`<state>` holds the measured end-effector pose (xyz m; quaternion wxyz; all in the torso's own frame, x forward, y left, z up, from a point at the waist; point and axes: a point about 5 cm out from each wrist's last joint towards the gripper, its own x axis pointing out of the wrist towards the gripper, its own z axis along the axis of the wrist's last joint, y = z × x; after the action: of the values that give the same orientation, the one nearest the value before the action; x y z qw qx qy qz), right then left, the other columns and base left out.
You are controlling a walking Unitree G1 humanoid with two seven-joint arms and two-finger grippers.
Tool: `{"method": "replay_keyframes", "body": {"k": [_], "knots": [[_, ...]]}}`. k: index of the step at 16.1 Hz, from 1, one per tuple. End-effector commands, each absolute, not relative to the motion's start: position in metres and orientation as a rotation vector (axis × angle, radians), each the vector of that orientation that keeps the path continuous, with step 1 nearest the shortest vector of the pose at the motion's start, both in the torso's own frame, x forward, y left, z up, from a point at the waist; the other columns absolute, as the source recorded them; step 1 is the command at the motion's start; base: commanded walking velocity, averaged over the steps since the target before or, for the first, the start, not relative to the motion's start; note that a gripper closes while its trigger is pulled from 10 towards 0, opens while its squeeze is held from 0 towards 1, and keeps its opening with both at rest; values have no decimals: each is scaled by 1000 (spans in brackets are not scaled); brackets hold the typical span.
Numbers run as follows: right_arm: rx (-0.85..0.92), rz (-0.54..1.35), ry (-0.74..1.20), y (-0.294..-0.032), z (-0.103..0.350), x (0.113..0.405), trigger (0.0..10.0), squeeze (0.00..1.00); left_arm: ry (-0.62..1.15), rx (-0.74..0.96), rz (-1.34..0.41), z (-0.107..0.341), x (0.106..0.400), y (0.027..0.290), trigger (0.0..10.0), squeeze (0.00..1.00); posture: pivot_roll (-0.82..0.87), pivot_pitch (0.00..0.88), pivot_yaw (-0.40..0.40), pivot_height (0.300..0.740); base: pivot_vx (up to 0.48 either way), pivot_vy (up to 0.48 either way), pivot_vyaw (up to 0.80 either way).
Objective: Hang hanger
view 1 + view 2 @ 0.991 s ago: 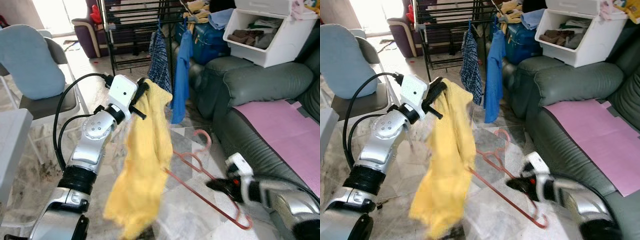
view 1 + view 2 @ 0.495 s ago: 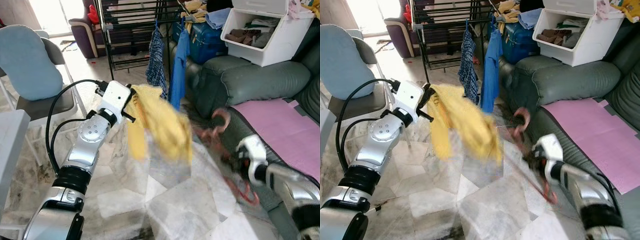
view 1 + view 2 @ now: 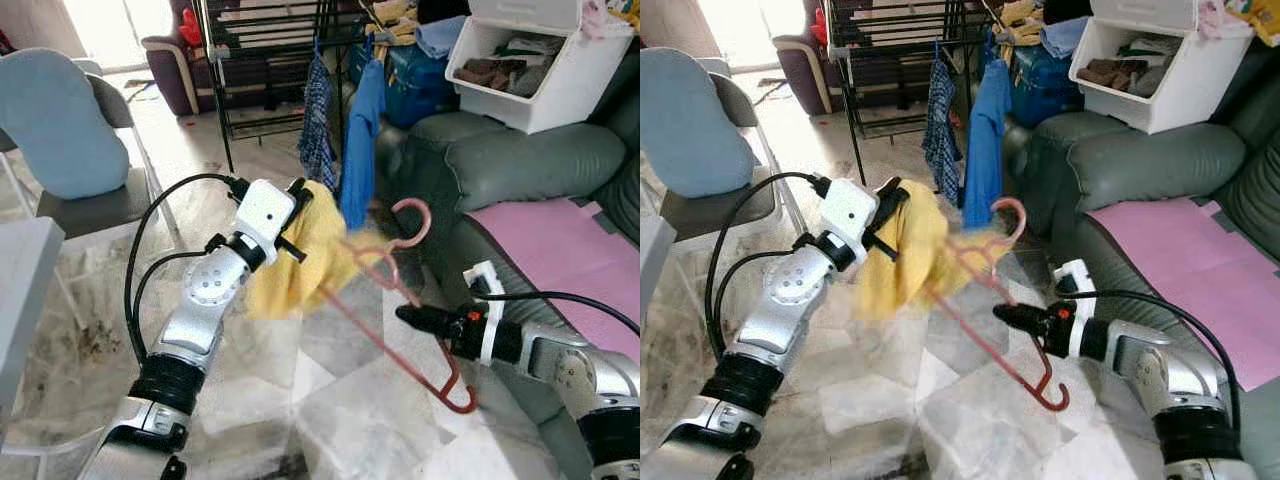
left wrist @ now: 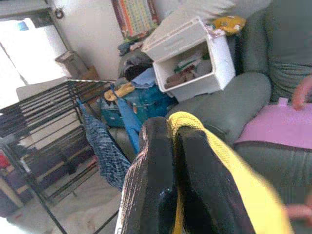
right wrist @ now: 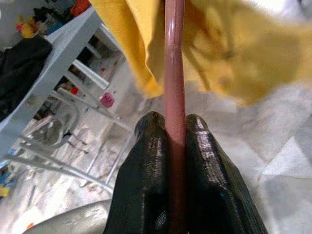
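A yellow garment [image 3: 292, 270] hangs bunched in mid-air over the floor, with my left gripper [image 3: 297, 200] shut on its upper edge; the left wrist view has the cloth [image 4: 214, 161] pinched between the black fingers [image 4: 151, 185]. A pink plastic hanger [image 3: 400, 300] runs tilted from its hook [image 3: 412, 222] down to a curled end [image 3: 462, 400], one end reaching into the yellow cloth. My right gripper [image 3: 408, 315] is shut on the hanger's bar, seen close in the right wrist view [image 5: 174, 122]. A black drying rack [image 3: 270, 60] stands at the back with a checked garment [image 3: 318, 130] and a blue shirt [image 3: 358, 150] hanging.
A grey-green sofa [image 3: 520, 170] with a pink mat [image 3: 560, 240] fills the right. A white storage bin [image 3: 530, 60] of clothes sits on it. At the left stands a folding chair with a blue cushion [image 3: 60, 120]. Marble floor [image 3: 330, 420] lies below my arms.
The yellow garment has swung up and bunched near the left gripper. My right gripper has lifted the hanger and pushed its end toward the cloth. The camera has shifted slightly.
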<state>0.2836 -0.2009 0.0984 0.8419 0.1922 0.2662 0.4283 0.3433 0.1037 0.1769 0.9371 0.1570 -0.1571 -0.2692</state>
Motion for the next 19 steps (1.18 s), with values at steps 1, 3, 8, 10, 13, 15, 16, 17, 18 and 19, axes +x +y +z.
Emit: {"method": "replay_keyframes", "body": {"k": [1,3,8,10,13,15,16,17,18,19], "knots": [[410,949,542,-199,106,282,10000,0,-401,321,-523,193,344,106,10000,0,-117,0,5,740,0,0,0],[339,1029,618,-197,99,266,10000,0,-422,289,-472,207,352,113,10000,0,-115,0,5,740,0,0,0],[-28,1107,805,-223,79,241,10000,0,-395,295,-327,218,369,142,10000,0,-130,0,13,740,0,0,0],[-129,880,805,-239,68,259,10000,0,-404,286,-313,220,369,143,10000,0,-129,0,12,740,0,0,0],[-162,641,694,-250,73,285,10000,0,-391,316,-277,214,369,151,10000,0,-123,0,11,740,0,0,0],[-84,557,548,-247,89,304,10000,0,-369,330,-266,205,366,157,10000,0,-123,0,10,740,0,0,0],[-68,512,508,-247,92,311,10000,0,-369,328,-274,201,363,154,10000,0,-123,0,10,740,0,0,0],[-75,480,479,-248,95,315,10000,0,-379,338,-293,199,360,150,10000,0,-122,0,8,740,0,0,0],[-25,429,426,-247,99,322,10000,0,-400,305,-337,196,353,138,10000,0,-121,0,6,740,0,0,0],[1,386,408,-247,101,326,10000,0,-415,278,-388,194,347,127,10000,0,-120,0,5,740,0,0,0]]}}
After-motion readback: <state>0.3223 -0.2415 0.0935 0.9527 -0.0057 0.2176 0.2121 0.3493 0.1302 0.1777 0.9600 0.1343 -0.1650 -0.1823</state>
